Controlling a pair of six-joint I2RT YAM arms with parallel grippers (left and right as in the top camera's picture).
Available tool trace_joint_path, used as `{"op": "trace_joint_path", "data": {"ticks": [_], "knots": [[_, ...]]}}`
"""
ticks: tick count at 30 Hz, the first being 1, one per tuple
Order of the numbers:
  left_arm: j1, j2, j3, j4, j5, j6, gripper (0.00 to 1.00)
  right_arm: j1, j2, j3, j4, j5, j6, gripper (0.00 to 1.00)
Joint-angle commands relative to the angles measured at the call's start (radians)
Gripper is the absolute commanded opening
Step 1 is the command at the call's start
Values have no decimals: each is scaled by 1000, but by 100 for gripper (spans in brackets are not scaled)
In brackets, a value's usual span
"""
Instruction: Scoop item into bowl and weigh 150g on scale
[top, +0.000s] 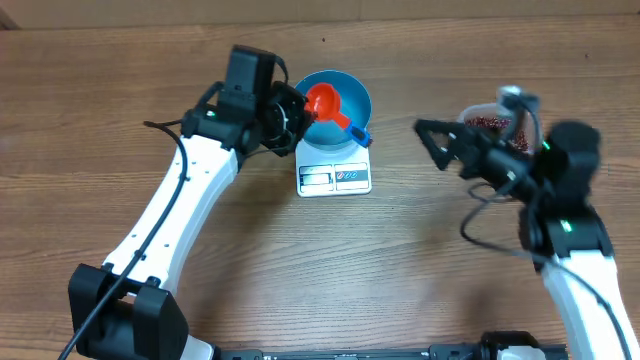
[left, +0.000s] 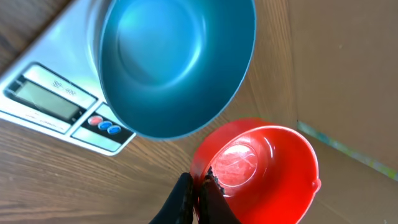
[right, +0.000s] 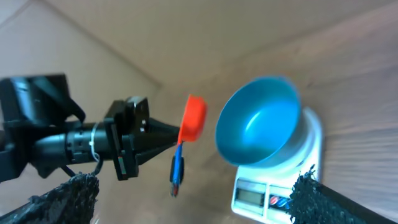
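Note:
The blue bowl (top: 345, 92) stands empty on the white scale (top: 335, 178). My left gripper (top: 303, 108) is shut on the rim of a red scoop (top: 324, 100) held over the bowl, its blue handle (top: 358, 132) pointing right. Seen from the left wrist, the fingertips (left: 200, 186) pinch the empty scoop (left: 261, 171) beside the bowl (left: 174, 62) and scale (left: 50, 99). My right gripper (top: 430, 143) is open and holds nothing, right of the scale. In its own view the gripper (right: 189, 199) faces the scoop (right: 194, 118) and bowl (right: 261, 124). Red-brown beans (top: 488, 123) lie in a clear tub.
The clear tub (top: 480, 110) sits at the right, partly hidden behind my right arm (top: 560, 170). My left arm (top: 180, 200) crosses the table's left half. A cardboard wall (left: 348, 74) stands behind the scale.

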Motion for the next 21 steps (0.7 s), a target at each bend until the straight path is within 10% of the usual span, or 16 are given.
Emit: {"op": "trace_joint_path", "data": {"ticks": [1,11,21], "knots": [[-14,-2,5,-1,-30,-59,4,58,92,47,15,-62,10,100],[-18,-1,5,-63,-71,-121,4,100,223,47,224,-57,239,100],[-19,-1,5,-107,-56,-120,4,228,256,47,197,140,268,73]]}}
